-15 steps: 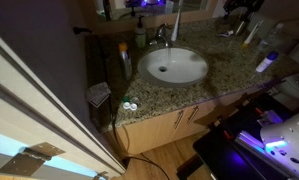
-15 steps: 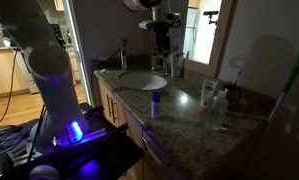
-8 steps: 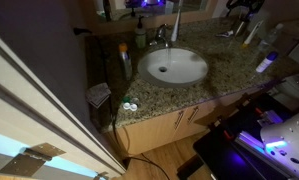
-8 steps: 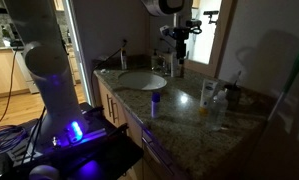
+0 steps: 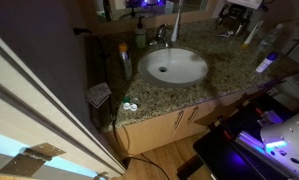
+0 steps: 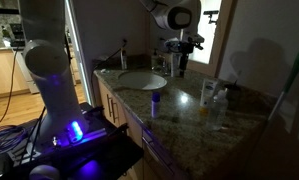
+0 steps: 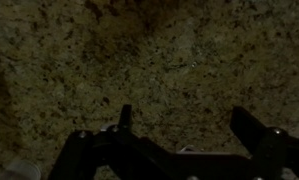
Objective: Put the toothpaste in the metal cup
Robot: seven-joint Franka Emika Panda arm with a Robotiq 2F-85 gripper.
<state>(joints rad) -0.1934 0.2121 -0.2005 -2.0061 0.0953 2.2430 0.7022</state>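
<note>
My gripper (image 6: pixel 182 47) hangs above the back of the granite counter, beyond the sink; it also shows at the top edge of an exterior view (image 5: pixel 235 12). In the wrist view its jaws (image 7: pixel 187 125) are open and empty, with only speckled granite below. A small tube-like thing with a blue end, probably the toothpaste (image 6: pixel 156 100), sits on the counter nearer the front, well apart from the gripper; it shows in both exterior views (image 5: pixel 265 62). A clear plastic bottle stands further along the counter. The dim light hides details.
A white oval sink (image 5: pixel 173 66) with a faucet (image 5: pixel 161 36) fills the counter's middle. A soap bottle (image 5: pixel 140 36) stands by the faucet. An orange item (image 6: pixel 203 112) and other small toiletries stand near the clear bottle. A mirror and wall back the counter.
The arm has come down and moved a short way level, staying over the back of the counter. Nothing on the counter has moved.
</note>
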